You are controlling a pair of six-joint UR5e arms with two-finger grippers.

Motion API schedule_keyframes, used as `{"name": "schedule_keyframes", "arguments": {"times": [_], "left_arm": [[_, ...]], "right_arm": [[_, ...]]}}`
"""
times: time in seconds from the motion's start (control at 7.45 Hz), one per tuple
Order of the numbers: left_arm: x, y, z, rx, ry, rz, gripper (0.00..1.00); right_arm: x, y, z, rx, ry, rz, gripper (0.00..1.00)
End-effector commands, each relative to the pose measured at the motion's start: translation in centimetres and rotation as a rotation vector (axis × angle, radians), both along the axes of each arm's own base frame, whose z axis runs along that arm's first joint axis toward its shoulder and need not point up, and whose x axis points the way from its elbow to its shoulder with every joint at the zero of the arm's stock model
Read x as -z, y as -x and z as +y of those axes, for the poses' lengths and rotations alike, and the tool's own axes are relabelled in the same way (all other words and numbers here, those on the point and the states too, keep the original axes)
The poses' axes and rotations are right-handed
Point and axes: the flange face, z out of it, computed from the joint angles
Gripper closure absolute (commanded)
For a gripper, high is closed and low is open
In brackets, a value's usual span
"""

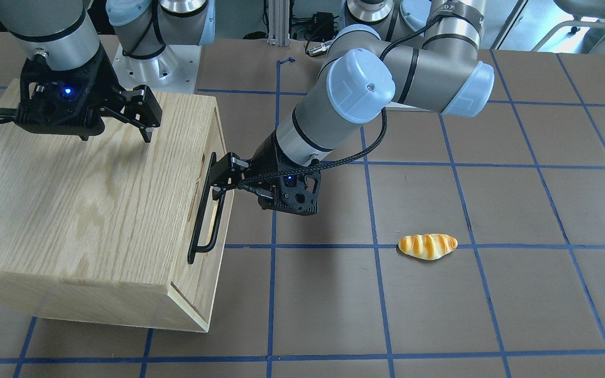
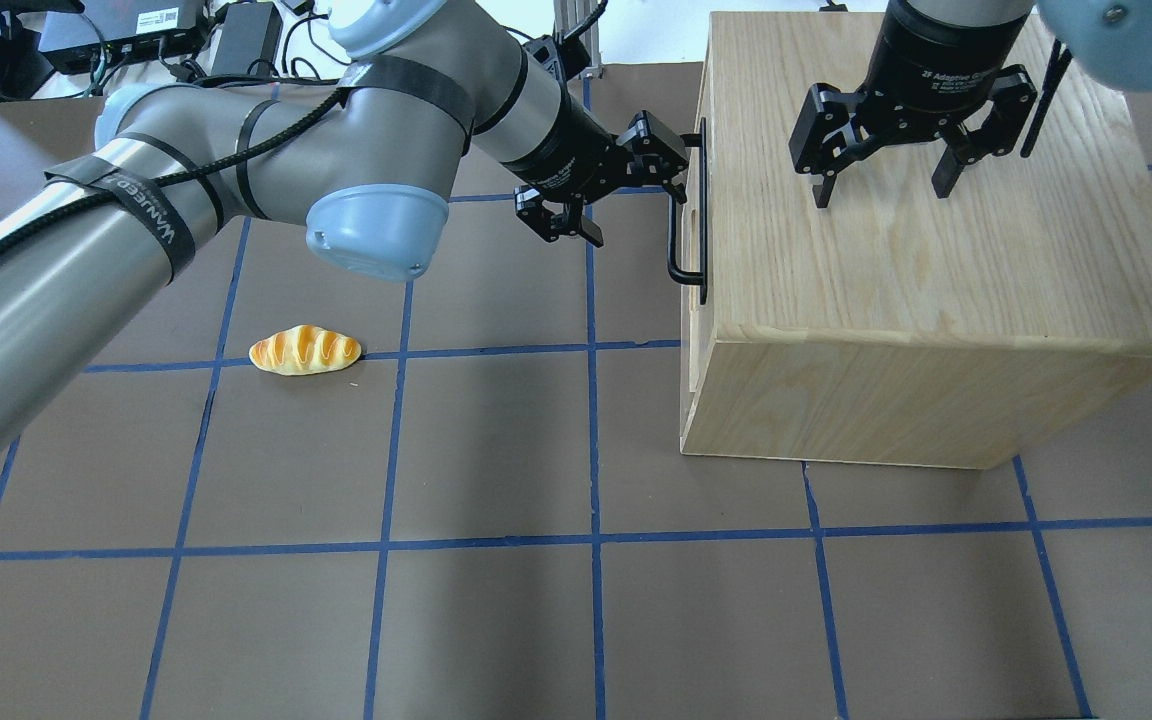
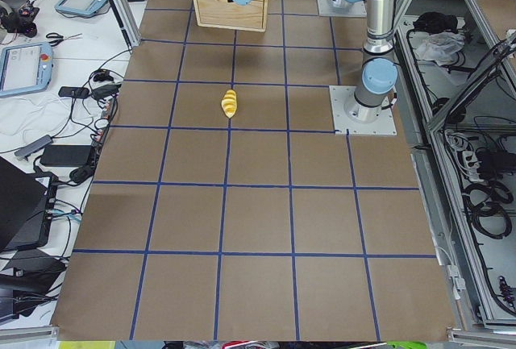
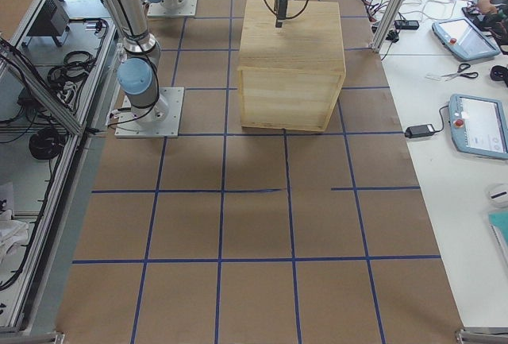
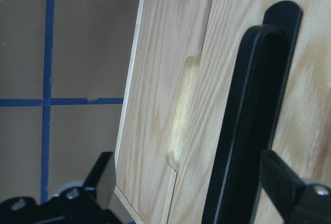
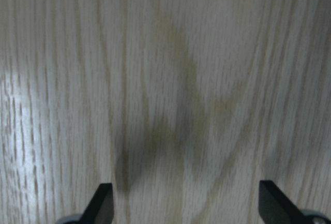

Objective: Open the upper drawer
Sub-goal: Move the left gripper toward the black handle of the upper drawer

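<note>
A glazed toy bread roll point(image 2: 304, 350) lies on the brown gridded table point(image 2: 496, 450), well left of the oak-grain cabinet point(image 2: 936, 260), which stands toward the far edge. The left gripper point(image 5: 189, 162) is spread, with a finger on each side of the black bar handle point(image 2: 672, 225). The pale-wood upper drawer point(image 5: 313, 89) sits shut and flush, its contents hidden. The right gripper point(image 2: 881, 195), spread and holding nothing, hangs over the cabinet's top.
</note>
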Motion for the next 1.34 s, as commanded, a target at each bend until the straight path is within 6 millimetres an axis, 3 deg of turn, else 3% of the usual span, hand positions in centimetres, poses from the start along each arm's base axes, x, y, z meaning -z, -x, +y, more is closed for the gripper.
{"name": "schedule_keyframes", "arguments": {"times": [0.0,1.21], "left_arm": [[0.1,0.3,0.1,0.01,0.007,0.001,0.0],[2.0,1.2,0.2,0.025,0.0,-0.048,0.0]], "right_arm": [[0.1,0.0,0.0,-0.002,-0.002,0.0,0.0],[0.0,0.0,0.0,0.0,0.0,0.0,0.0]]}}
